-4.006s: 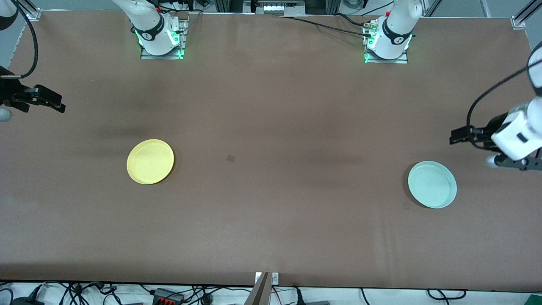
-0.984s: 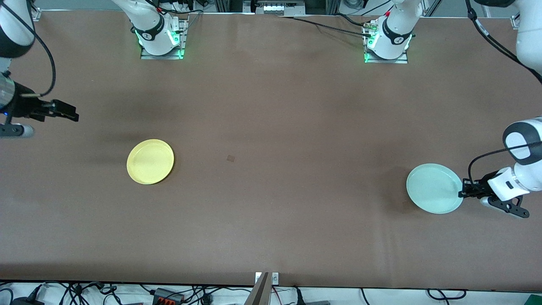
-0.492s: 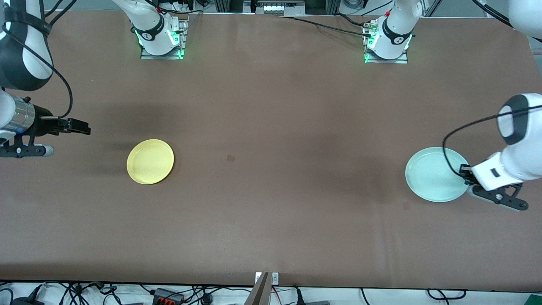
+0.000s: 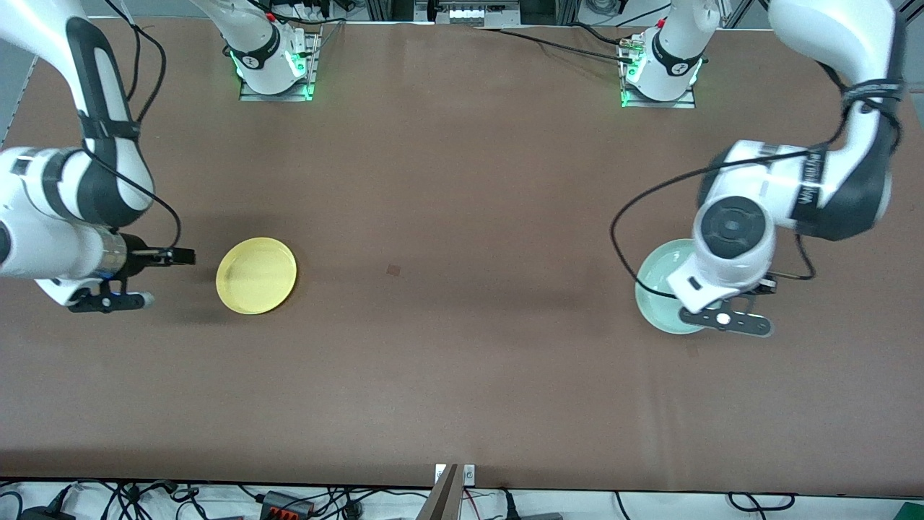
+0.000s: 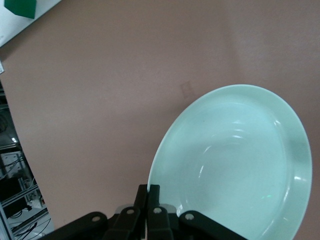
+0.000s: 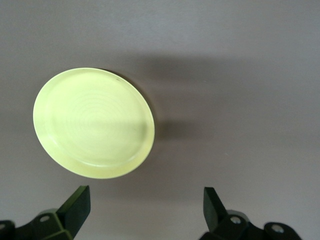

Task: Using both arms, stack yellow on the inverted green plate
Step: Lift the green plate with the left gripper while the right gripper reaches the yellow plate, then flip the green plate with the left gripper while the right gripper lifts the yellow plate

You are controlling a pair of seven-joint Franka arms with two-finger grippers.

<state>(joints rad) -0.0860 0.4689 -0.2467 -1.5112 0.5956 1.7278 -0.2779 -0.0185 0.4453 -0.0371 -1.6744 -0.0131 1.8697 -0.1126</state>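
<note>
The left gripper (image 5: 149, 192), jaws pinching the green plate's (image 4: 657, 292) rim at its end of the worktop (image 4: 462, 217), holds it tilted for flipping, while the right gripper (image 6: 145, 207), jaws spread, hangs beside the flat yellow plate (image 4: 256, 275) ready to grasp it.

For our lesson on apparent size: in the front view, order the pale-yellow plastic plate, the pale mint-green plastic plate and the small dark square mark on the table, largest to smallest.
1. Round pale-yellow plastic plate and pale mint-green plastic plate: unsure, the green one is lifted by the left gripper and partly hidden.
2. Small dark square mark: clearly smallest.
</note>
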